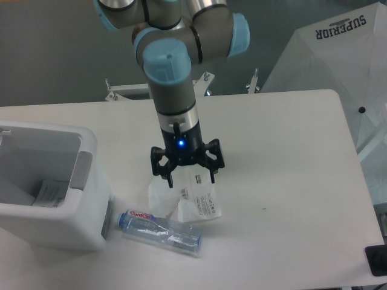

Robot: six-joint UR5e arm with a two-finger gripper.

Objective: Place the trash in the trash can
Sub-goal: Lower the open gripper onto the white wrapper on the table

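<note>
The wrapper (pixel 184 198), thin clear plastic with white printed labels, lies flat on the white table (pixel 284 157) near the middle, slightly left of centre. Directly above it hangs the gripper (pixel 190 182), pointing down at a tilt with its two black fingers spread apart, one finger over the wrapper's left part and the other over its right, upper edge. The jaws are released and hold nothing; whether the fingertips touch the plastic cannot be told from this view. A blue light glows on the gripper body, and the arm (pixel 172 66) rises above it, grey with pale blue joint caps.

Just nearer than the wrapper lies the bottle (pixel 160 232), small and clear, on its side, with its blue cap toward the left and a red-lettered label next to the cap. Its far side is close to the wrapper's near edge, perhaps touching.

The bin (pixel 91 181), boxy and white with a thick rim and a grey handle panel on its right wall, stands at the left of the table, its near right corner just beside the bottle's cap. Some paper-like piece shows inside it.

At the far right stands a white umbrella-like canopy (pixel 338 54) printed with "SUPERIOR". A small black object (pixel 376 261) sits at the near right edge.
</note>
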